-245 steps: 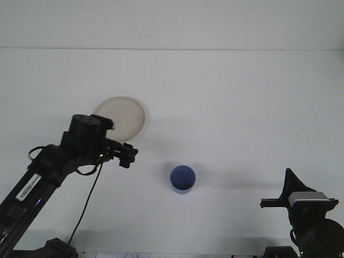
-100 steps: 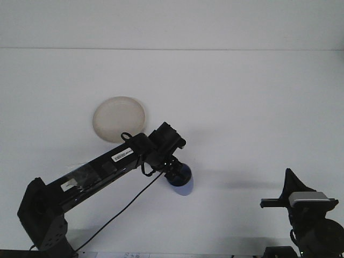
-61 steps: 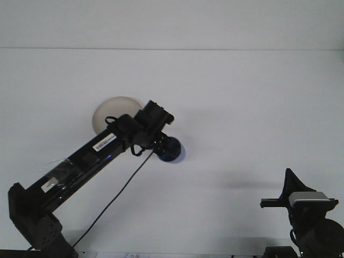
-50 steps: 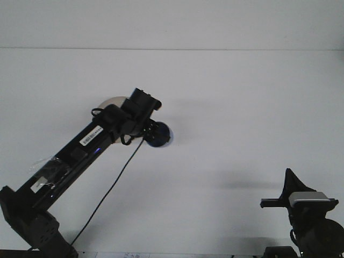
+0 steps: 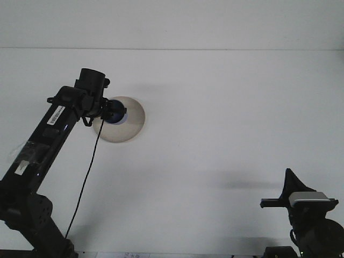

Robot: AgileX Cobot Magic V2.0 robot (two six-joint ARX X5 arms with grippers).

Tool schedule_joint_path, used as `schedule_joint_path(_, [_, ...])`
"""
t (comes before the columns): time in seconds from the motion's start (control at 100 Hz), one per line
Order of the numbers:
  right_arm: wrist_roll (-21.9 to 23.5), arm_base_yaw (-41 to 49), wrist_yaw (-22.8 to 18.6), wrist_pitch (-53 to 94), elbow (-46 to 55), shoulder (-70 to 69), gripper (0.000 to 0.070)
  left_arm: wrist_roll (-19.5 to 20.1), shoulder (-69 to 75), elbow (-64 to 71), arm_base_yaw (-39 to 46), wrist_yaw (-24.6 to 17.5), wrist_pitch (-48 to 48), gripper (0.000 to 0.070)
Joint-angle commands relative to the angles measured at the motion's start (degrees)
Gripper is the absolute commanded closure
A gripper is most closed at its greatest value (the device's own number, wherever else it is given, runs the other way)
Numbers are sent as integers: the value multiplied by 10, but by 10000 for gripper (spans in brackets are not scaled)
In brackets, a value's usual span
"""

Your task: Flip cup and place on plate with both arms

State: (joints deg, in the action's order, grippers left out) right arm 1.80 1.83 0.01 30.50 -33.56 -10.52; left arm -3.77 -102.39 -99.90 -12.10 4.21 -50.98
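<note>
The cream plate (image 5: 129,124) lies on the white table, left of centre. A blue cup (image 5: 115,113) is over the plate's left part, and my left gripper (image 5: 110,112) is shut on it, reaching in from the left. Whether the cup rests on the plate or hangs just above it I cannot tell, since the gripper hides its left side. The long black left arm (image 5: 51,126) runs down to the bottom left corner. My right gripper (image 5: 301,201) sits parked at the bottom right, far from the cup and plate.
The table's far edge (image 5: 172,49) runs across the top. A black cable (image 5: 86,177) hangs from the left arm down to the front edge.
My left gripper closed on the blue cup near the table's middle, lifted it and carried it up and left. The cup is now over the plate. The right arm has not moved.
</note>
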Motion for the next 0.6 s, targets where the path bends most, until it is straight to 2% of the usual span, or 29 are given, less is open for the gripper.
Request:
schedule_joint_path(0.0, [12, 0, 0, -9, -4, 0, 700, 1, -19, -11, 4, 0, 7, 693])
schedule_joint_path(0.59, [13, 0, 0, -8, -4, 0, 700, -3, -89, -11, 14, 0, 29, 678])
